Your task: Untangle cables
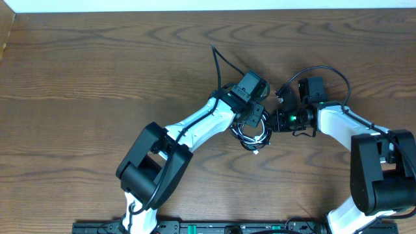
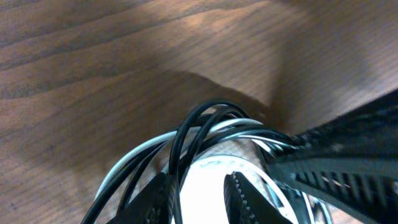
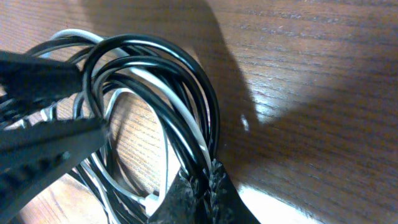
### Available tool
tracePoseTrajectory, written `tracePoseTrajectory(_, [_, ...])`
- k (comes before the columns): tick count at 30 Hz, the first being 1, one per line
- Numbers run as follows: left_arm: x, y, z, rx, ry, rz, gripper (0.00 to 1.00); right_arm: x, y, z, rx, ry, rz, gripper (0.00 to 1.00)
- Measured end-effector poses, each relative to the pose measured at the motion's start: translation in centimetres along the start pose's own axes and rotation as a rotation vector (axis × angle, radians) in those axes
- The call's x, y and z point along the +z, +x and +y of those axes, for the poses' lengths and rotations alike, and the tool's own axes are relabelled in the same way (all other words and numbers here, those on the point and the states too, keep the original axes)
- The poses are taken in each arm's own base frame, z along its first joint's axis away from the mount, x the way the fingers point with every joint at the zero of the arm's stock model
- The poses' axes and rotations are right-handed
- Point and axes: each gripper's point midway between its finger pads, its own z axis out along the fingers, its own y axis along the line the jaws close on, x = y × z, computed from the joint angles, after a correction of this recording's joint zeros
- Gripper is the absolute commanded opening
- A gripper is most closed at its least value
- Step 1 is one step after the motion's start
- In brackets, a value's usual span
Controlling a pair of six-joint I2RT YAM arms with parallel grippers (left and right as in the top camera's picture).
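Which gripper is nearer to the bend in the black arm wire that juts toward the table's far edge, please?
Left. The left gripper is over the tangle, below-right of the bend in the left arm's own wire overhead; the right gripper clamps the tangle from the right, farther off.

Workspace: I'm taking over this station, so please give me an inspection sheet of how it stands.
Surface: brown wood-grain table.
Job's things: black and white cables in one tangled coil between the arms.
Clutter: nothing seen.
Grippers: left gripper jaws apart, strands between them; right gripper shut on the cables.
Cables: arm wire loops above the right wrist.
Surroundings: white strip along the far edge; dark rail at the near edge.
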Motion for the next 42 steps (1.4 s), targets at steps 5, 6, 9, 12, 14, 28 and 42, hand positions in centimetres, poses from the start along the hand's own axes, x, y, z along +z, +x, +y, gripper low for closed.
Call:
tracePoseTrajectory(5, [0.4, 0.1, 0.4, -0.001, -0.021, 0.001, 0.31, 0.0, 0.0, 0.0, 0.006, 0.0, 0.0, 0.01])
tracePoseTrajectory(6, [0.4, 0.1, 0.6, -0.001, -0.03, -0.001, 0.31, 0.0, 0.0, 0.0, 0.006, 0.0, 0.0, 0.01])
tracePoseTrajectory(9, [0.4, 0.0, 0.9, -0.001, -0.047, -0.005, 0.31, 0.0, 0.0, 0.0, 0.006, -0.001, 0.0, 0.01])
tracePoseTrajectory(12, [0.4, 0.3, 1.1, -0.002, -0.062, 0.005, 0.31, 0.0, 0.0, 0.0, 0.005, -0.001, 0.0, 0.01])
tracePoseTrajectory(14, [0.5, 0.5, 1.3, -0.002, -0.068, 0.015, 0.31, 0.0, 0.0, 0.0, 0.006, -0.001, 0.0, 0.01])
tracePoseTrajectory(28, [2.1, 2.0, 1.8, 0.0, -0.084, 0.066, 0.08, -0.3, 0.3, 0.6, 0.009, -0.041, 0.011, 0.2])
tracePoseTrajectory(42, [2.1, 2.0, 1.6, 0.034, -0.071, 0.07, 0.08, -3.2, -1.5, 1.2, -0.003, -0.096, -0.077, 0.31])
